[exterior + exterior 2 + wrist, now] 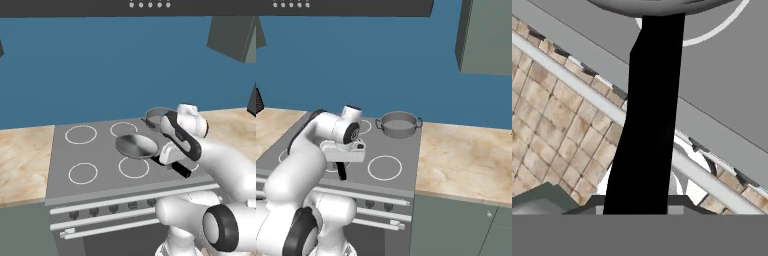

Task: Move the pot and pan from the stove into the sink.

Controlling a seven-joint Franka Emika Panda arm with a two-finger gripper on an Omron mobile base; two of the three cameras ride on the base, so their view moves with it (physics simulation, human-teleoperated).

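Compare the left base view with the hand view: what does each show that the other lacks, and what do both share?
Left base view alone: the deep grey two-handled pot at the back of the stove, the blue wall, and the pan's whole shiny bowl.

Hand view alone: the tan tiled floor.

Both: the shallow silver frying pan, its long black handle and the grey ring-burner stove.

On the stove (100, 150) the left burners stand bare and passable, while the pan (136, 145) (its black handle (647, 125) reaching toward the near edge) blocks the middle and the pot (399, 124) closes off the far right corner beside the open counter (466, 155).
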